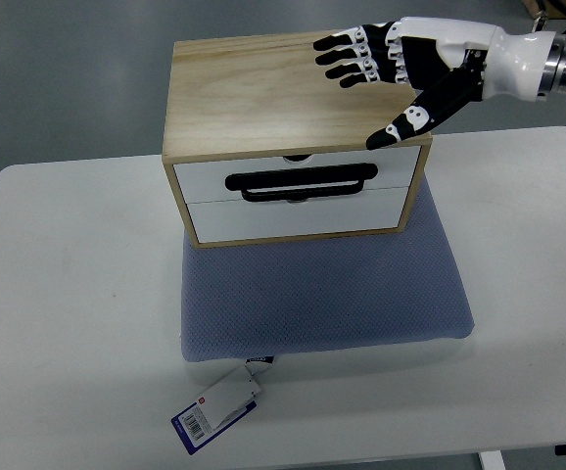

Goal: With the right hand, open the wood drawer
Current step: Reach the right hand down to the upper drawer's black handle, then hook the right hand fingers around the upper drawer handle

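A light wood drawer box (263, 93) stands on a blue-grey cushion (322, 294). It has two white drawer fronts, both pushed in. A black handle (301, 182) sits on the upper drawer front (298, 181). My right hand (381, 73) comes in from the right edge and hovers over the box's top right corner. Its fingers (347, 57) are spread and hold nothing, and its thumb (410, 119) points down toward the front edge. The left arm does not show.
The cushion lies on a white table (68, 294), with a barcode tag (219, 406) hanging off its front left corner. Grey floor shows behind the table.
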